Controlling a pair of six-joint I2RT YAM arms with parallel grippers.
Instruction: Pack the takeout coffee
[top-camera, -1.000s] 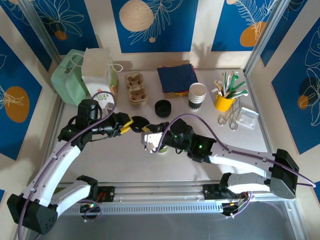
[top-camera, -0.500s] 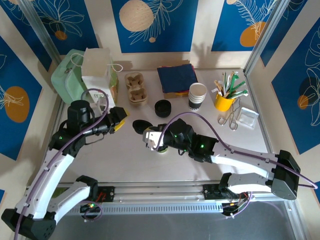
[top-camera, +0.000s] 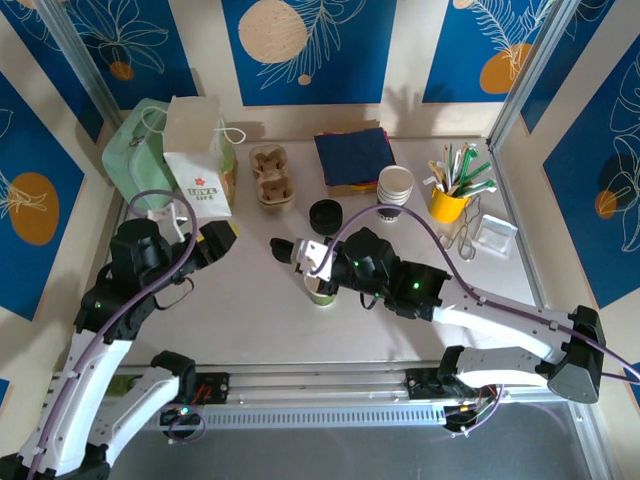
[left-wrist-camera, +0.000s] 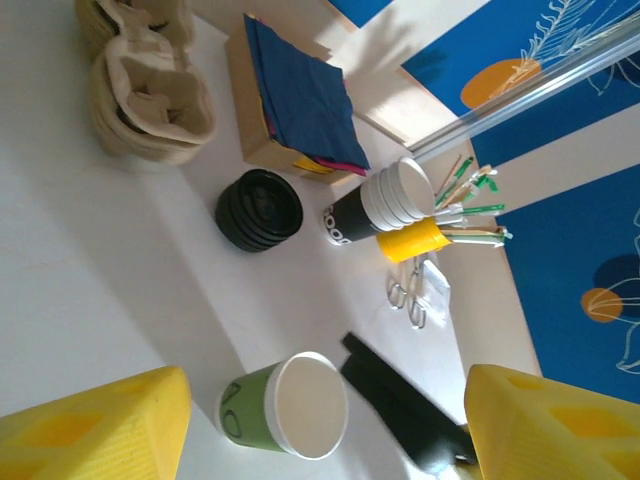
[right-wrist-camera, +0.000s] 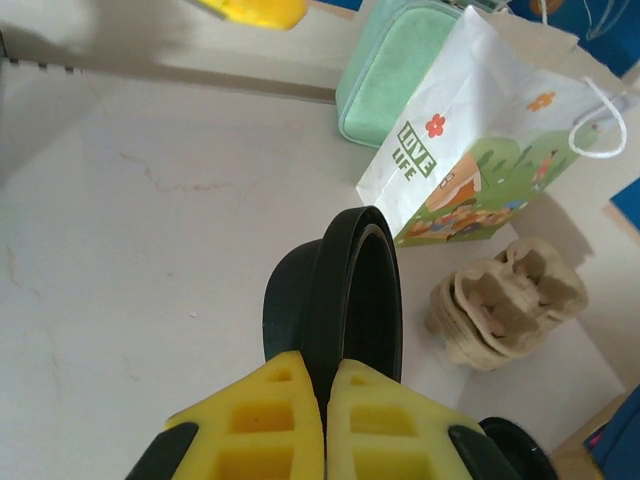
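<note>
- The left tool (top-camera: 222, 236) has drawn back to the left. It was just beside the lid (top-camera: 281, 247) and is now well apart from it, with its jaws wide.
- The right tool (top-camera: 299, 253) has hardly moved but has turned the lid, which it now pinches.
- The lid was held flat in the air and now stands on edge.
- The cup's open mouth, covered before, now shows.

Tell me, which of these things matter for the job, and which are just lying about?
Job: green cup, black lid in right gripper, probably paper bag and cup carrier.
Lying about: lid stack, cup stack, napkins, stirrer pot, green pouch.
</note>
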